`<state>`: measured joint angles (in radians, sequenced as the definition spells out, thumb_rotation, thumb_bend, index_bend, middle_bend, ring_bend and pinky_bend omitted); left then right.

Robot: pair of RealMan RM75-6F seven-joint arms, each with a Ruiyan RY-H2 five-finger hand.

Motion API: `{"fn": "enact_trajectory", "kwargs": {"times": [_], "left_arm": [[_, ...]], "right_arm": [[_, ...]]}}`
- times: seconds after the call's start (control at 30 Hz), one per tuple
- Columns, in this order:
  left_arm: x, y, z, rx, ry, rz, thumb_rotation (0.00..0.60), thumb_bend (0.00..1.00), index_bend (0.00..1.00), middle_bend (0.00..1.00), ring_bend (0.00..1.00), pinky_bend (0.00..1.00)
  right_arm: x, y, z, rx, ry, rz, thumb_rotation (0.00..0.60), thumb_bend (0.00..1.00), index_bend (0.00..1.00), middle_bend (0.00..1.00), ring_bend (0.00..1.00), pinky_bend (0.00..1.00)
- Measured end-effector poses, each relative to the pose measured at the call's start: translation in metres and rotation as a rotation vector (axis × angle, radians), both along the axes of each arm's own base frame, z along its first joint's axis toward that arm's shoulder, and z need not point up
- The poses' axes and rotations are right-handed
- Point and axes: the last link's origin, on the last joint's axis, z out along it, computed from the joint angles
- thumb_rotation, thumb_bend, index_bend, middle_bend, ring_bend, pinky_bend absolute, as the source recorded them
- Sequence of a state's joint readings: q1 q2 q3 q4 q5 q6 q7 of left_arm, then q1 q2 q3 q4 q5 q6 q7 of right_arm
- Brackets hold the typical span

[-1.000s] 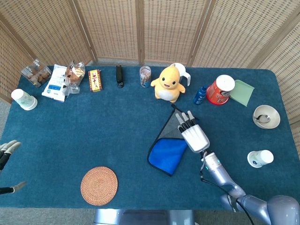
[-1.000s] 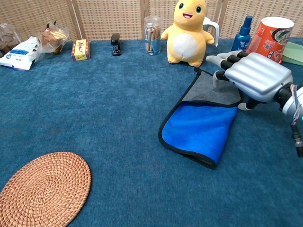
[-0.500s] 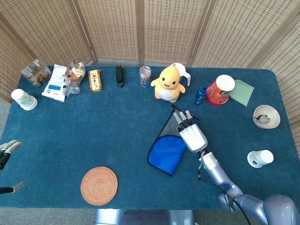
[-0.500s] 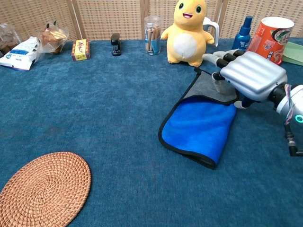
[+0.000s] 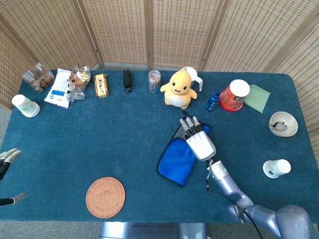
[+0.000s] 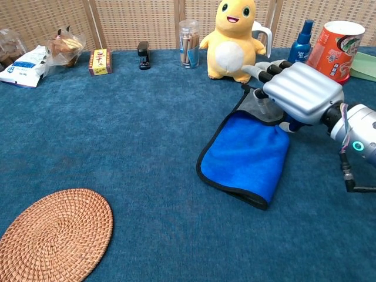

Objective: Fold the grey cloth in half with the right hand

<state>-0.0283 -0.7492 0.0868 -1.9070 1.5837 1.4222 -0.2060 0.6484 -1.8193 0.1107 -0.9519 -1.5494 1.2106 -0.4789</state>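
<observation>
A: We see the soft grey cloth with a blue inner face and black edging lying right of centre in the frame on the blue carpeted surface, just below the yellow plush duck toy. Blue shows over most of it, with a grey patch at its upper end.

B: We see the right robot hand lying over that grey upper end, fingers stretched out side by side. Whether it pinches fabric underneath, we cannot tell.

A: We judge the cloth light and limp. It will sag and crease rather than hold shape.

B: So we would pinch a free corner or the black hem. The left robot hand sits at the frame's left edge, apparently empty.
</observation>
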Motion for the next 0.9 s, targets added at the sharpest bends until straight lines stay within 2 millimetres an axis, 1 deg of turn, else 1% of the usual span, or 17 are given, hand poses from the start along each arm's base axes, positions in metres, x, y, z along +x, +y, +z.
{"fn": "enact_trajectory", "kwargs": {"times": [0.3,0.57,0.63,0.73,0.8,0.83,0.9], "left_arm": [[-0.001,0.001,0.001,0.001,-0.003,0.004,0.600,0.12,0.00,0.00,0.00,0.00],[-0.002,0.002,0.001,0.000,-0.005,0.009,0.600,0.12,0.00,0.00,0.00,0.00],[-0.002,0.002,0.001,0.000,-0.005,0.010,0.600,0.12,0.00,0.00,0.00,0.00],[-0.002,0.002,0.000,-0.002,-0.004,0.010,0.600,0.12,0.00,0.00,0.00,0.00],[-0.002,0.002,0.000,-0.001,-0.004,0.010,0.600,0.12,0.00,0.00,0.00,0.00],[-0.002,0.002,0.000,-0.001,-0.004,0.010,0.600,0.12,0.00,0.00,0.00,0.00],[-0.002,0.002,0.000,-0.002,-0.004,0.010,0.600,0.12,0.00,0.00,0.00,0.00]], "right_arm": [[0.008,-0.006,-0.003,-0.008,-0.008,-0.004,0.600,0.18,0.52,0.00,0.07,0.18],[0.016,-0.012,0.000,-0.026,-0.018,-0.005,0.600,0.18,0.52,0.00,0.07,0.18],[0.016,-0.013,0.002,-0.031,-0.019,-0.008,0.600,0.16,0.50,0.00,0.07,0.18],[0.015,-0.015,0.005,-0.041,-0.017,-0.019,0.600,0.15,0.41,0.00,0.07,0.18],[0.013,-0.015,0.006,-0.046,-0.011,-0.023,0.600,0.18,0.27,0.00,0.07,0.18],[0.012,-0.015,0.007,-0.046,-0.008,-0.026,0.600,0.19,0.24,0.00,0.07,0.18],[0.011,-0.015,0.009,-0.043,-0.006,-0.030,0.600,0.21,0.12,0.00,0.07,0.18]]}}
